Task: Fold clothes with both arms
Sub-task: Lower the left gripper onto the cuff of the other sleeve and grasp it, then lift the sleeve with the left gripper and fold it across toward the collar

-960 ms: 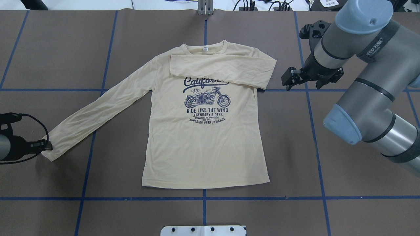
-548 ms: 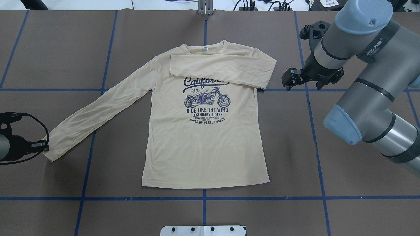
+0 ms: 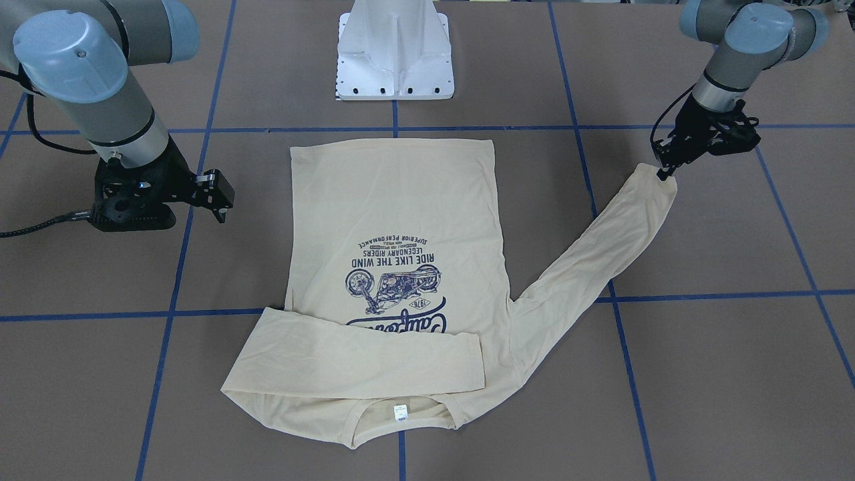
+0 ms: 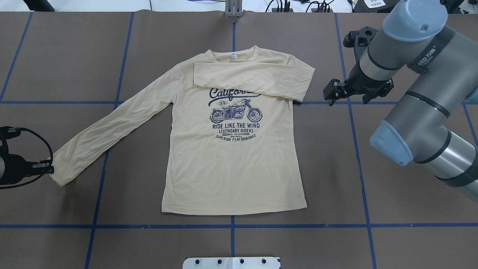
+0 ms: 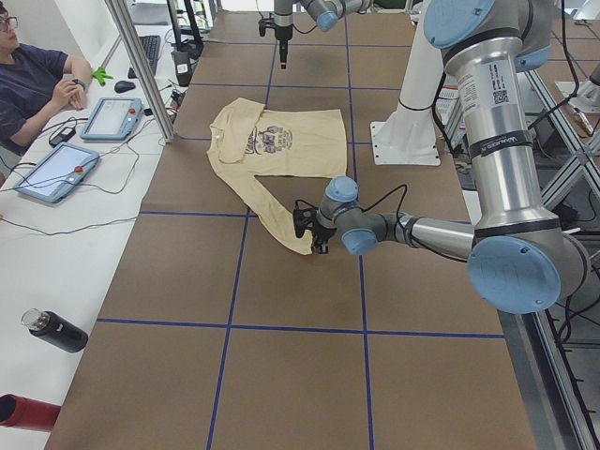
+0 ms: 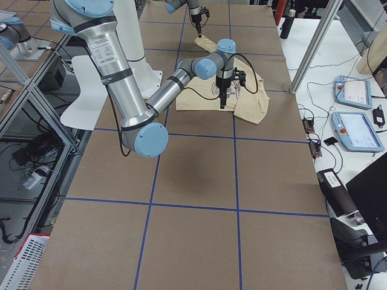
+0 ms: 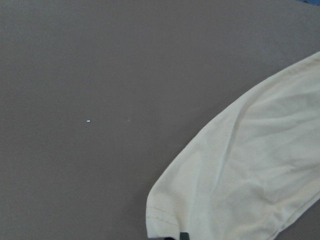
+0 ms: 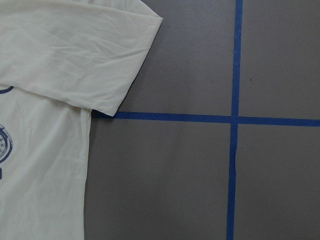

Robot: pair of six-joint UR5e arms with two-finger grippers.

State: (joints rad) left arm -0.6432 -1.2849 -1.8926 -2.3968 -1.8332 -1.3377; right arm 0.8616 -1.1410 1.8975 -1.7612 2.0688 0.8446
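Closest to the robot, at the table's near edge, sits the white pedestal base (image 4: 231, 262). Just beyond it the shirt (image 4: 231, 175) lies flat and print-up on the brown table (image 4: 373, 179). Its hem faces the robot, just past a blue tape line (image 4: 298, 226), and its collar points away.

Out on the robot's left, the left gripper (image 3: 662, 172) is pinched on the cuff of the outstretched sleeve (image 4: 112, 127). That sleeve runs diagonally from the shoulder back toward the robot, and its cuff end looks slightly lifted off the table at the fingertips.

Farther on, the navy motorcycle print (image 4: 235, 116) sits mid-chest. The top of "California" is covered by the other sleeve (image 4: 254, 80), which is folded across the chest from the robot's right shoulder, its cuff ending short of the opposite armpit. Beside that folded shoulder and apart from the cloth, the right gripper (image 4: 330, 95) hangs over bare table near a crossing of tape lines, holding nothing. I cannot tell whether its jaws are parted or closed.

Beyond the fold, the small white neck label (image 4: 233, 55) shows inside the collar.
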